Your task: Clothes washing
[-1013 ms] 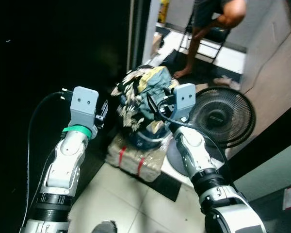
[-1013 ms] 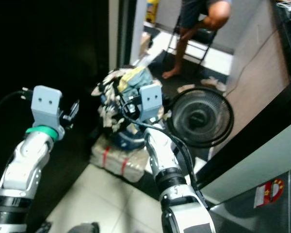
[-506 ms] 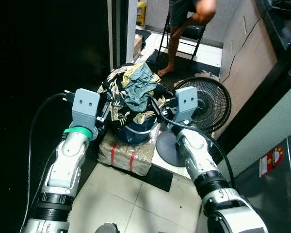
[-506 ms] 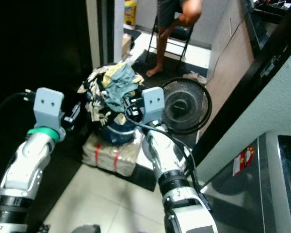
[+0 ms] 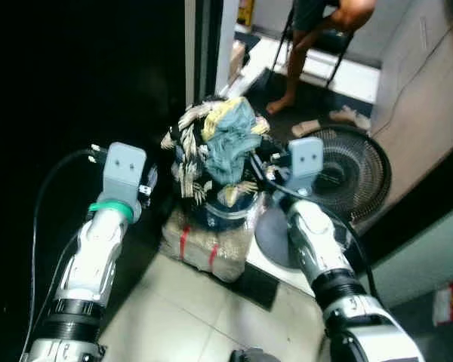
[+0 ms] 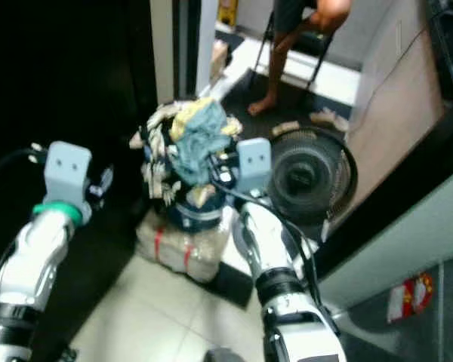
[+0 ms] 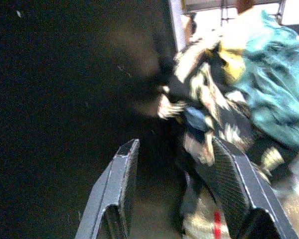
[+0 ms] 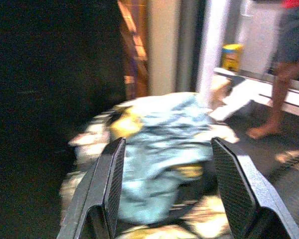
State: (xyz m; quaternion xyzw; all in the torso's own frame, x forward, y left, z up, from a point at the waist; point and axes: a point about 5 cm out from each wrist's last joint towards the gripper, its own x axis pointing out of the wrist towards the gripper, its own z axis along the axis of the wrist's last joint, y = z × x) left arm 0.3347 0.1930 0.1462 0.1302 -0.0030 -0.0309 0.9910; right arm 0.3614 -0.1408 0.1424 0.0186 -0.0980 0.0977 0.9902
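I have the fan point(image 5: 347, 173) on my right, on the floor by the wall, and a person point(image 5: 328, 30) sits on a chair beyond the doorway. In front of me the basket point(image 5: 223, 213) stands on a wrapped bundle point(image 5: 208, 243), heaped well above its rim with clothes point(image 5: 215, 147), a teal piece on top of the patterned ones.

I judge I'm at the fetching step: closing on the load before it goes to the washer. My left gripper point(image 7: 177, 191) hangs beside the heap's left flank, my right gripper point(image 8: 164, 189) just beside its right, both spread wide and empty, touching nothing. Next I need to bring both in on the basket's sides, or pinch the cloth itself; the heap looks loose and may shed pieces.

The head views give the basket and bundle beneath. The left wrist view shows the patterned side of the heap close up, the right wrist view the teal top; the blur there leaves me unsure how close the fingers point(image 8: 107, 189) are
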